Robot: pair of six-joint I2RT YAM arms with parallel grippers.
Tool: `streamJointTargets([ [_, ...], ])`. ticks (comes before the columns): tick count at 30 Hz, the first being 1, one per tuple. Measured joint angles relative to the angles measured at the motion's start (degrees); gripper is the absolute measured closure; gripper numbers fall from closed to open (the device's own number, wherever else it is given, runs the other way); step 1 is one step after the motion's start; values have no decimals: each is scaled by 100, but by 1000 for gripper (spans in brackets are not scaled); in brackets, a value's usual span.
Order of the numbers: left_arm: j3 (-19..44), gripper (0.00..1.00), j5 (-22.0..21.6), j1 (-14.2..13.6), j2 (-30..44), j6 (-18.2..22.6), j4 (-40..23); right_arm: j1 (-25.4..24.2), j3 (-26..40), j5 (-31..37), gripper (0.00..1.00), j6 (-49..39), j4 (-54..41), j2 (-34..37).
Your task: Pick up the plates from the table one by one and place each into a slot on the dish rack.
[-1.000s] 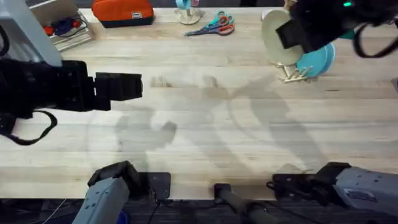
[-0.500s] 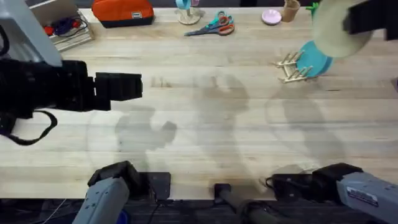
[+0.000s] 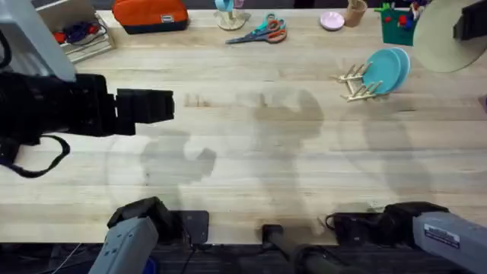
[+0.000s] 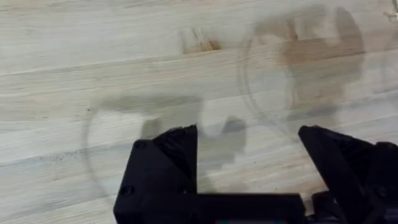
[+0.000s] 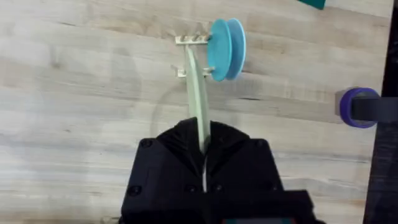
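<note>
My right gripper hangs high at the far right, shut on the rim of the pale cream-green plate. In the right wrist view this plate stands edge-on in the right gripper, above the table and nearer than the dish rack. The small wooden dish rack holds two teal-blue plates upright in its slots; the right wrist view shows these teal plates side by side. My left gripper hovers over the left of the table, open, with bare wood between its fingers.
Along the back edge lie an orange pouch, scissors, a pink disc and a green box. An open box stands at the back left. A purple tape roll lies right of the rack.
The right arm has carried the cream-green plate from just over the rack away to the far right and higher. The left arm has not moved.
</note>
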Motion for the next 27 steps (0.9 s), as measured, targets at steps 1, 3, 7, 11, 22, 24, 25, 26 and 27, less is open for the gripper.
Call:
streamJointTargets([
  [1,0,8,0,0,0,0,0,-3,0,-2,971,-4,0,49],
  [3,0,7,0,0,0,-2,0,-3,0,-2,971,-9,0,169],
  [7,0,7,0,0,0,-1,0,-3,0,-4,971,-9,0,475],
  [11,0,7,0,0,0,0,0,-3,0,-4,971,-9,0,764],
  [22,0,7,0,0,0,-2,0,-73,0,-7,970,-26,154,1485],
  [24,0,8,0,0,0,-1,0,-162,0,-9,970,-31,208,1594],
  [25,0,7,0,0,0,-1,0,-205,0,-11,970,-47,224,1629],
  [26,0,7,0,0,0,-2,0,-265,0,-11,970,-64,244,1666],
  [27,0,7,0,0,0,0,0,-314,0,-13,970,-93,263,1693],
])
